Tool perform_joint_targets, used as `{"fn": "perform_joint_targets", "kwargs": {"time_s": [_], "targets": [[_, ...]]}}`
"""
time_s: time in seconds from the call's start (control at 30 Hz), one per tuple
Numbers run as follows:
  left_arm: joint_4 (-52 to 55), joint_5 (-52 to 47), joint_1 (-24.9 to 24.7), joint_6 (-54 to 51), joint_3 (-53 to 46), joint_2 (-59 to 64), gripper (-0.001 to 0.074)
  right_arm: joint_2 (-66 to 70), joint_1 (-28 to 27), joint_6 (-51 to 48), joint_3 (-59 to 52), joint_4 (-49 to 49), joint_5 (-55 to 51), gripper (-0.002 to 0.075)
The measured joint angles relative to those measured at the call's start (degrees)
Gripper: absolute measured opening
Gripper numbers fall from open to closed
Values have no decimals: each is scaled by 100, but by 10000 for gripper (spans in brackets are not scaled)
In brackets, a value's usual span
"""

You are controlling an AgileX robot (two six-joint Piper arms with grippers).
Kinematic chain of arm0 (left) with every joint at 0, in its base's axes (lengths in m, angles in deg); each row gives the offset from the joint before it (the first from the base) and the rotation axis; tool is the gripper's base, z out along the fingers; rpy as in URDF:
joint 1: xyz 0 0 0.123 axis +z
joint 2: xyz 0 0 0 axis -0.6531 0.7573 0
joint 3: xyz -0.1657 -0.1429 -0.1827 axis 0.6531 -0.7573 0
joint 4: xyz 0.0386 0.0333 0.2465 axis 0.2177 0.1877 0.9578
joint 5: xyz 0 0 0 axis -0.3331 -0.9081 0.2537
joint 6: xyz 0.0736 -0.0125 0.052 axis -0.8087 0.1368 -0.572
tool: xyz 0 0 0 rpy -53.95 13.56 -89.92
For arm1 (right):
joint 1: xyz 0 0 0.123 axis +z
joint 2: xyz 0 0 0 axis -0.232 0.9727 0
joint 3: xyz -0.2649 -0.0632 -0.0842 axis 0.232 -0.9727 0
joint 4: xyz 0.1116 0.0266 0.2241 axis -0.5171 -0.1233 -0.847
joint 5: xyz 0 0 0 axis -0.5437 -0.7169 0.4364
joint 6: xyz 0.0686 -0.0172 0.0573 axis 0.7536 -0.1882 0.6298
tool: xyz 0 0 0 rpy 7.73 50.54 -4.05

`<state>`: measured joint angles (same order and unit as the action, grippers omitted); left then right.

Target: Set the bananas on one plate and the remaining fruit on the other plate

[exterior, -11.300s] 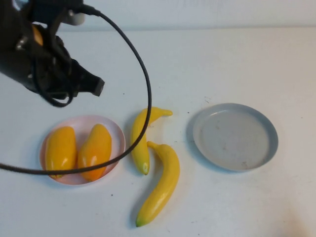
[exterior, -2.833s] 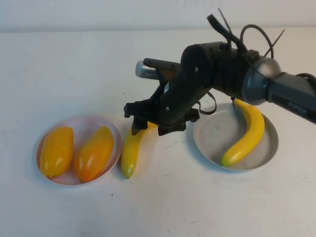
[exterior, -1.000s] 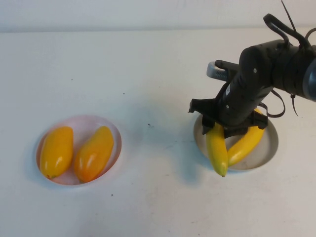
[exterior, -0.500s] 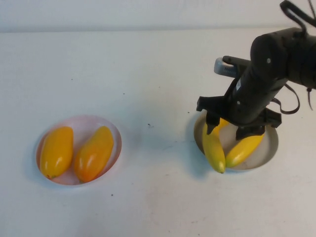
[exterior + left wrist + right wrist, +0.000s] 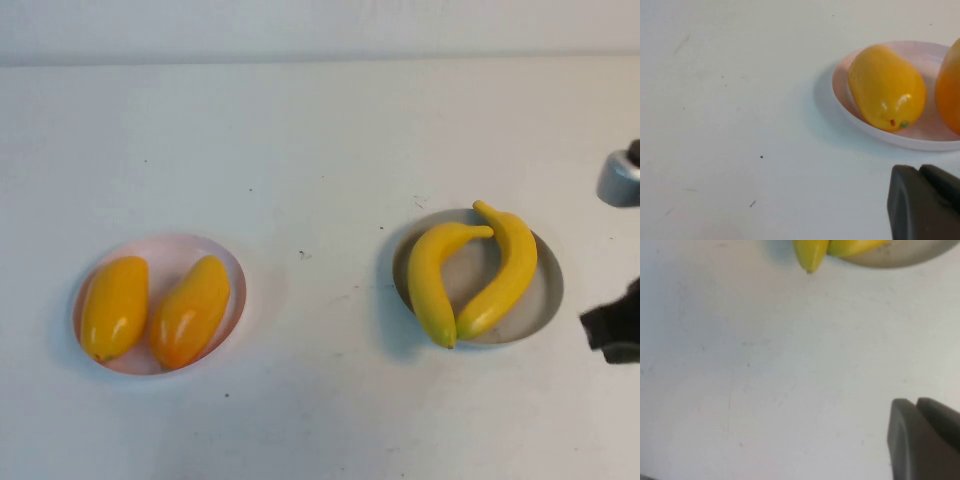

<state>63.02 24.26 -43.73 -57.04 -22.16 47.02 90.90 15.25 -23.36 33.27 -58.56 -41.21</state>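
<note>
- Both bananas (image 5: 470, 272) lie on the grey-blue plate (image 5: 548, 290), lower ends touching.
- Two mango-like fruits (image 5: 155, 307) lie side by side on the pink plate (image 5: 235, 270).
- Right gripper (image 5: 614, 330) sits at the counter's (image 5: 320, 140) right edge; fingers: cannot tell.
- Left gripper (image 5: 922, 202) is near the pink plate; fingers: cannot tell.

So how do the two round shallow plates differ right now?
The grey-blue plate looks about the same size as the pale pink plate. The former holds two slim curved yellow bananas, the latter two plump orange-yellow oval fruits. Both rest flat. The right gripper is at the table's right edge; the left gripper is near the pink plate.
</note>
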Motion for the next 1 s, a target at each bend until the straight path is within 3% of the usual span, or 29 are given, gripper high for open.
{"fn": "perform_joint_targets", "kwargs": {"time_s": [0.27,0.53,0.67,0.9,1.0], "targets": [[0,0,0,0,0,0,-4,-1525,0,-469,-607,74,-428,-14],[0,0,0,0,0,0,-4,-2224,0,-883,-918,542,-171,-15],[0,0,0,0,0,0,-4,-2478,-168,-946,-1836,836,1302,-15],[0,0,0,0,0,0,-4,-3776,-1740,-959,-4493,972,4737,-15],[0,0,0,0,0,0,-4,-4546,-2244,-959,-5525,923,5734,-15]]}}
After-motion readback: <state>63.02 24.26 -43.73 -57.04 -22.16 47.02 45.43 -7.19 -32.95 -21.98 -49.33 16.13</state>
